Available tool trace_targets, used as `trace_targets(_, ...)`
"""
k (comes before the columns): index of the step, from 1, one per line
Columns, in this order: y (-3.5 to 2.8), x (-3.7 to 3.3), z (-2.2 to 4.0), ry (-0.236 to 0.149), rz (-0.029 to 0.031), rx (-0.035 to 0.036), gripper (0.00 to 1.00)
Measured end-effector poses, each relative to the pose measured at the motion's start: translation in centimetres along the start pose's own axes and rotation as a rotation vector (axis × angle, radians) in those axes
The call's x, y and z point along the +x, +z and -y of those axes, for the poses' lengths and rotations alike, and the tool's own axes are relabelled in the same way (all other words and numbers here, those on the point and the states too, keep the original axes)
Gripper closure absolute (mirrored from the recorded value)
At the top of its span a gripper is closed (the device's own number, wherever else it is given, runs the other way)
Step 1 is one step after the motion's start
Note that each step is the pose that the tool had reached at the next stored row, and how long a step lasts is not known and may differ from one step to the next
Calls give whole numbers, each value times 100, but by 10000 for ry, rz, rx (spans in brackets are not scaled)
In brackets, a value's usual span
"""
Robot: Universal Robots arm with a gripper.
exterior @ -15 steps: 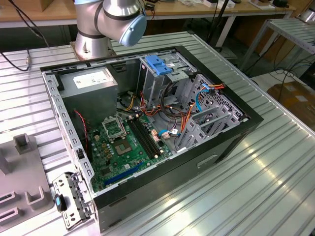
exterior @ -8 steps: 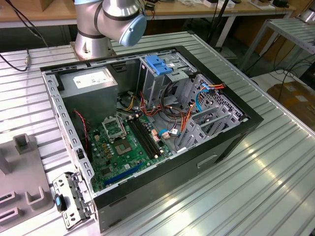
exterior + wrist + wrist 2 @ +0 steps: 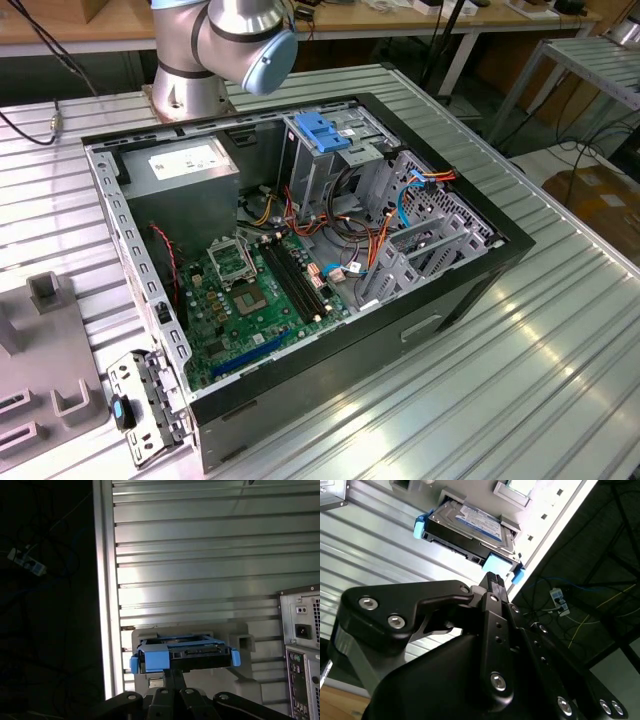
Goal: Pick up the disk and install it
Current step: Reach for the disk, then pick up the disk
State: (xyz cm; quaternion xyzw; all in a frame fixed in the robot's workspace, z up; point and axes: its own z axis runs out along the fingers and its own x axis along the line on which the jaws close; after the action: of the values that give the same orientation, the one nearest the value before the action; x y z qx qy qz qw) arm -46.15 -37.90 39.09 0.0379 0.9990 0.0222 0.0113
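Your gripper [image 3: 492, 578], its claw narrow, is just above the blue tab of the disk [image 3: 470, 522], which is sitting tab-outward in its grey holder [image 3: 225, 630] for easy reach.

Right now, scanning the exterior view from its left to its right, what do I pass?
grey fixture → power supply → blue-handled bracket → orange cables

arm [image 3: 230, 45] cropped, disk [image 3: 200, 659] out of view
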Motion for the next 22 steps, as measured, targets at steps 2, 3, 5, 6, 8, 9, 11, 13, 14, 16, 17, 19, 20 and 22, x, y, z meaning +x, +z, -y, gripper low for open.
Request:
trace_targets(2,0,1,0,0,0,0,89)
trace_targets(3,0,1,0,0,0,1,89)
trace_targets(5,0,2,1,0,0,0,89)
trace_targets(6,0,2,0,0,0,0,89)
trace_targets(8,0,2,1,0,0,1,89)
trace_targets(9,0,2,1,0,0,1,89)
trace_targets(11,0,3,1,0,0,0,89)
trace_targets(13,0,4,1,-15,-1,0,89)
trace_targets(14,0,4,0,-30,-2,0,89)
trace_targets(16,0,5,0,-182,-9,-3,89)
trace_targets(17,-1,4,1,-466,-22,-9,89)
trace_targets(19,0,4,1,-1092,-50,-23,89)
trace_targets(20,1,4,0,-1395,-62,-29,89)
trace_targets(22,1,4,1,-1813,-82,-38,89)
